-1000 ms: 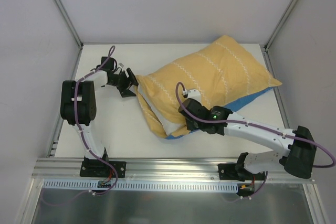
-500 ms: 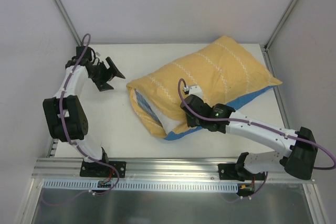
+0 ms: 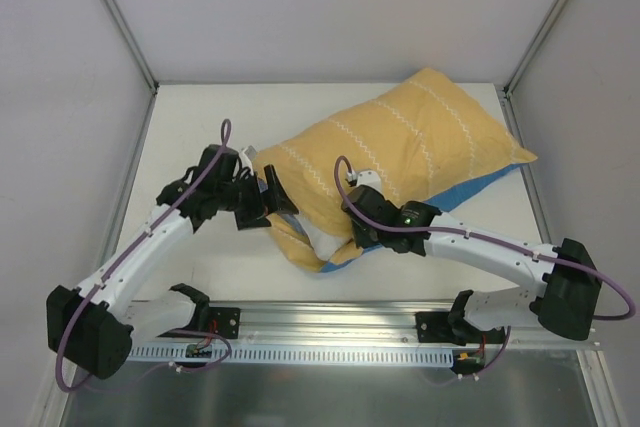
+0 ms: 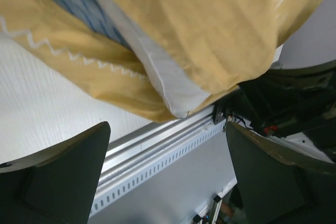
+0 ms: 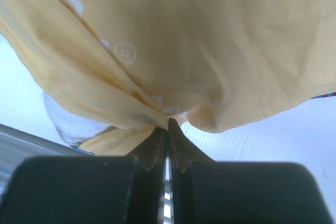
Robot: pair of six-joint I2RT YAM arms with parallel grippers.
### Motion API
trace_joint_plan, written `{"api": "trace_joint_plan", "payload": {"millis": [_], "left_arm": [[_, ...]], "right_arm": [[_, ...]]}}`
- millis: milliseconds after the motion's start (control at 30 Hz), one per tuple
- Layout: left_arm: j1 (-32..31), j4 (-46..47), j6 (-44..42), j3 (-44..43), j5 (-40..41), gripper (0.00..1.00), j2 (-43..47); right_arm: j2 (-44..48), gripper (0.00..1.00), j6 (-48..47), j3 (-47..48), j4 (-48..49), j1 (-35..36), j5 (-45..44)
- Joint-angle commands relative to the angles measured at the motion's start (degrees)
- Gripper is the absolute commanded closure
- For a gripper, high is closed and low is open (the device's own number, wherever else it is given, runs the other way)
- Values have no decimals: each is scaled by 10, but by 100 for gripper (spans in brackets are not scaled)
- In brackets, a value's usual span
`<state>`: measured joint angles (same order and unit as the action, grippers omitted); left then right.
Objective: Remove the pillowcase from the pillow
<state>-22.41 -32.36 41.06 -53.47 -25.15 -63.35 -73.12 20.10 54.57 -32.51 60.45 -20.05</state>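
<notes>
A: The fingers (image 5: 153, 148) of our right gripper (image 5: 168, 124) are pinched tight on a fold of the pillowcase (image 5: 199, 51), right at its near hem. What about our left?

B: Our left gripper (image 4: 167, 127) has its 2 fingers (image 4: 63, 177) spread wide, holding nothing. It is lined up at the mouth of the pillowcase, where the pillow (image 4: 163, 77) pokes out.

A: So how far along do we judge we are?

B: Early. Only 1 white corner of the pillow shows at the opening, and the rest sits inside. We'd say nearly all the pulling is left: we need a hold on that corner, then the pillowcase drawn off it.

A: And where does it all lie?

B: On the table (image 3: 200, 127), slanting from the near middle, between our 2 grippers, up to the far right corner.

A: How does it look?

B: Yellow-orange face up, with white zigzag lines across it, and a blue edge peeking out underneath on the right. It is plump and full, puckered where we pinch it. Its mouth gapes, with blue stripes showing inside.
</notes>
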Motion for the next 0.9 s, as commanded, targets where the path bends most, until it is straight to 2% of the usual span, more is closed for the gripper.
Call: {"api": "trace_joint_plan", "payload": {"millis": [0,100,233,433,600,733,867], "left_arm": [[-34,104,101,87,0,5,68],[-52,149,103,144,-21,2,87],[-99,225,105,189,-39,3,53],[-134,442,169,270,-59,4,-20],[-143,525,186,257,-50,11,-74],[-159,527,174,222,-43,20,-91],[-163,527,164,193,-50,22,-128]], "right_arm": [[-13,99,-12,36,10,-3,12],[-19,99,-23,57,6,-8,16],[-25,99,-36,69,5,-15,22],[-11,99,-33,61,5,-19,21],[5,99,-30,49,3,-23,26],[11,99,-26,42,1,-24,32],[11,99,-23,42,0,-24,32]]}}
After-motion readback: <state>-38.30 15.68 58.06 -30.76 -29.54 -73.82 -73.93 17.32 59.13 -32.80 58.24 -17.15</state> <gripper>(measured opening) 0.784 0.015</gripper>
